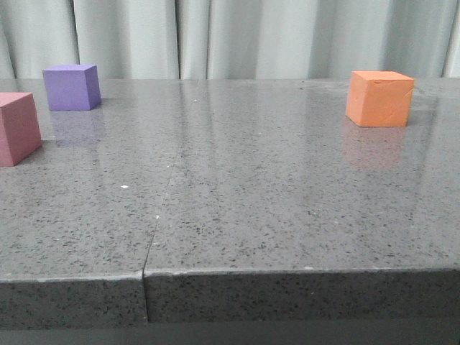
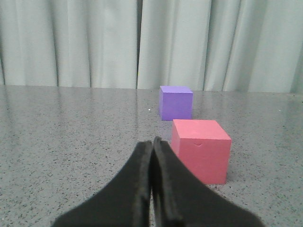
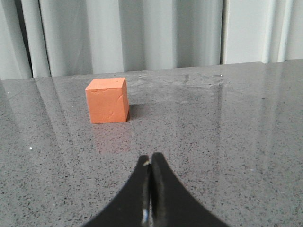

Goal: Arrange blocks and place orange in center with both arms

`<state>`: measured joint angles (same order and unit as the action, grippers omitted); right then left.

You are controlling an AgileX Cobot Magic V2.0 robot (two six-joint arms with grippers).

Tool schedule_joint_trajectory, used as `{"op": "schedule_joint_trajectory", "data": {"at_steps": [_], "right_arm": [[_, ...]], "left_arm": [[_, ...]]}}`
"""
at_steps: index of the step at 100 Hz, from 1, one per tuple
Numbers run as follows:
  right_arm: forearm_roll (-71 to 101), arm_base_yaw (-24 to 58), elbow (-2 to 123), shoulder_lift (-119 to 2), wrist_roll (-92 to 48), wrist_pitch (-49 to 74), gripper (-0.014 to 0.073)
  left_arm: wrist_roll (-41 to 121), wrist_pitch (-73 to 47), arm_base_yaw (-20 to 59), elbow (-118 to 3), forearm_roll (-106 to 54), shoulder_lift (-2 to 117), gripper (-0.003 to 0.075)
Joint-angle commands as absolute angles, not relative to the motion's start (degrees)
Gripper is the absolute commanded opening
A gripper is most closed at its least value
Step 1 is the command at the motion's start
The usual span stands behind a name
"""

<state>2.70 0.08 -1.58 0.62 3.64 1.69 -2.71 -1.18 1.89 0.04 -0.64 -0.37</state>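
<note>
The pink block [image 1: 17, 128] is cut off by the front view's left edge. Both the left tool [image 2: 152, 144] and right tool [image 3: 151, 161] are pressed together, empty.

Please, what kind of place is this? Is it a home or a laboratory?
Probably a lab or test bench, not a home. A bare speckled grey stone-like table holds only three foam cubes, orange, purple and pink, against a plain pale curtain.
</note>
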Motion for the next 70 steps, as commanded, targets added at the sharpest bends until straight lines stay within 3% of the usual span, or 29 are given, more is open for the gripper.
{"op": "schedule_joint_trajectory", "data": {"at_steps": [1,32,70], "right_arm": [[2.33,-0.27,-0.37,1.93,3.2,-3.59,-0.0068],[2.56,-0.27,7.38,-2.31,3.2,4.54,-0.0067],[2.57,-0.27,23.23,-19.75,3.2,11.09,-0.0067]], "left_arm": [[-2.87,3.38,2.06,2.33,-1.05,-2.03,-0.002],[-2.87,3.38,2.06,2.33,-1.05,-2.03,-0.002],[-2.87,3.38,2.06,2.33,-1.05,-2.03,-0.002]]}}
